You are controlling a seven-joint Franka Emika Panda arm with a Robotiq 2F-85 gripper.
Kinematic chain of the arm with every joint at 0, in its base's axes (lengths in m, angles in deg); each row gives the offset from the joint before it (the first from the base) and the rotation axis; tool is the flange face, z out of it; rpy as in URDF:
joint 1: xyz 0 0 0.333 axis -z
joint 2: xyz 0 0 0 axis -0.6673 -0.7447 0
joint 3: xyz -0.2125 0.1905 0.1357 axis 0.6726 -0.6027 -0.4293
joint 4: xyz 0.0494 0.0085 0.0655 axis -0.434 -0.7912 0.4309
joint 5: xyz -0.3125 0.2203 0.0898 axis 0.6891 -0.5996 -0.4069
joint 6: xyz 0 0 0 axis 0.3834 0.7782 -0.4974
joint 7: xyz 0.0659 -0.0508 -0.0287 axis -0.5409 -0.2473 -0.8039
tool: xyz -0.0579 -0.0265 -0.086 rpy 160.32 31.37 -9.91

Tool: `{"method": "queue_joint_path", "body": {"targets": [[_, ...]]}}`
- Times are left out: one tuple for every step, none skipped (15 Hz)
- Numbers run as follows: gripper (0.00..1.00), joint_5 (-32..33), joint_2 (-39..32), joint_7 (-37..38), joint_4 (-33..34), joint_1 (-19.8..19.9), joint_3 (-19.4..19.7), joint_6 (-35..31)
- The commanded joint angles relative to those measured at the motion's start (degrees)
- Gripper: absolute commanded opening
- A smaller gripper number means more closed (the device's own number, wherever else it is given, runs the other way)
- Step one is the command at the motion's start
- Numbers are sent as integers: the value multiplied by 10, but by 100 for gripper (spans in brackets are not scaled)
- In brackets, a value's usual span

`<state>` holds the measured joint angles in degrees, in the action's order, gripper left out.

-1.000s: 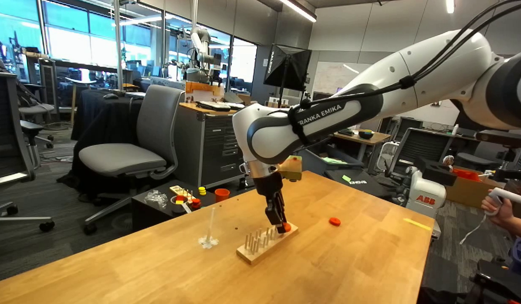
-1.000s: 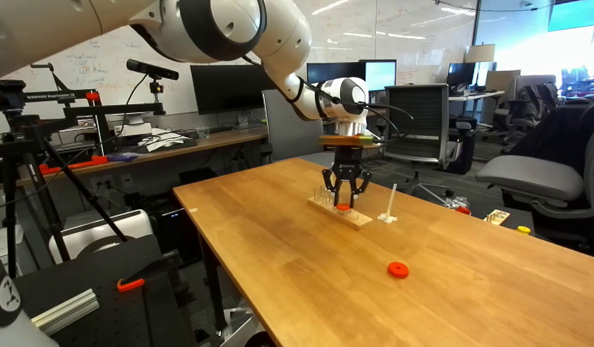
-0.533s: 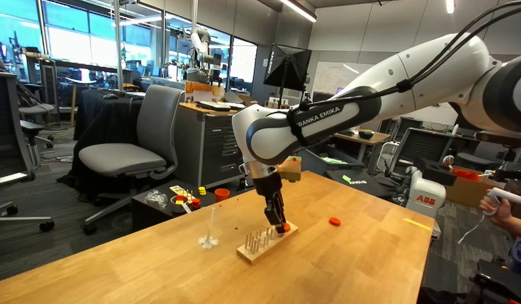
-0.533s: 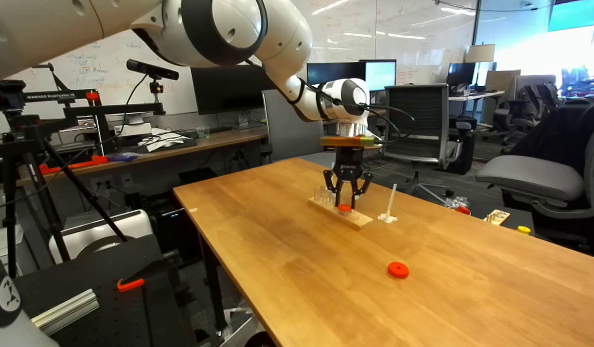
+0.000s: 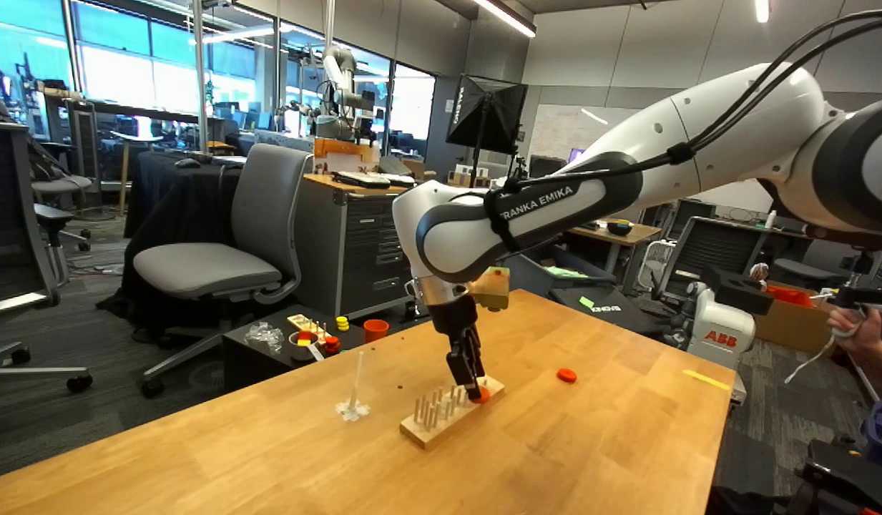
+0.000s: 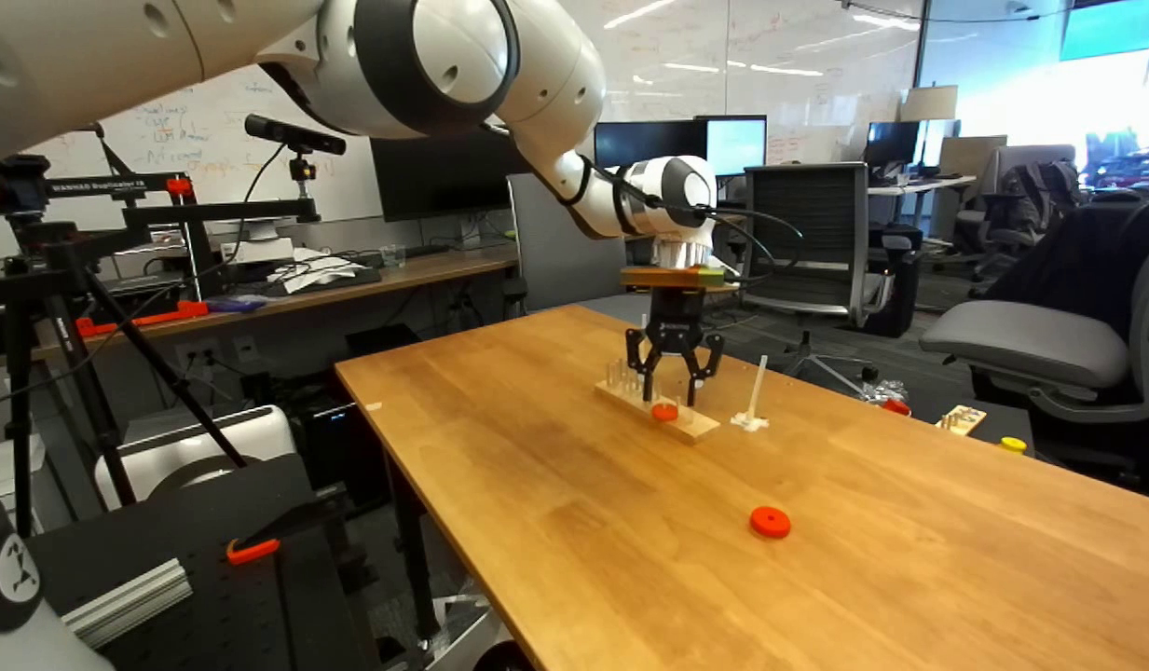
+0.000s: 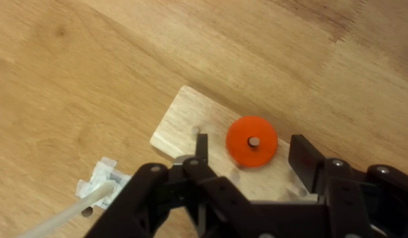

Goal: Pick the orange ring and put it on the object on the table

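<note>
Your orange ring (image 7: pixel 237 140) sits threaded on a peg (image 7: pixel 254 141) of the wooden board (image 7: pixel 207 114), right of ctr in the wrist view, jaws spread either side w/o gripping it: placement looks done, w/ only backing off prob left.

- Ring (image 7: pixel 239 140) sat around a peg (image 7: pixel 254 142) on the board (image 7: pixel 180 122), seemingly low.
- In an exterior view, rod (image 6: pixel 757 390) stood at the board's three o'clock.
- There, loose disc (image 6: pixel 770 524) lay on the table (image 6: pixel 555 522) at the rod's six o'clock.
</note>
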<state>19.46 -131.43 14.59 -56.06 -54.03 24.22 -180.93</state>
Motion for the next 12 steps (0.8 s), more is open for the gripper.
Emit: {"method": "queue_joint_path", "body": {"targets": [[97, 5, 38, -12, -39, 9, 0, -17], [100, 7, 57, -11, -63, 13, 1, -32], [100, 7, 73, -9, -82, 18, 1, -47], [100, 8, 96, -6, -114, 26, 1, -70], [100, 8, 118, -3, -144, 32, 2, -94], [100, 8, 135, -3, -166, 39, 3, -112], [100, 8, 152, -2, -189, 47, 4, -132], [100, 7, 169, -2, -212, 56, 4, -149], [100, 2, 186, 0, -234, 58, 12, -166], [100, 2, 203, 0, -258, 65, 13, -182], [100, 1, 220, -3, -282, 73, 13, -198], [100, 0, 238, -12, -306, 81, 12, -209]]}}
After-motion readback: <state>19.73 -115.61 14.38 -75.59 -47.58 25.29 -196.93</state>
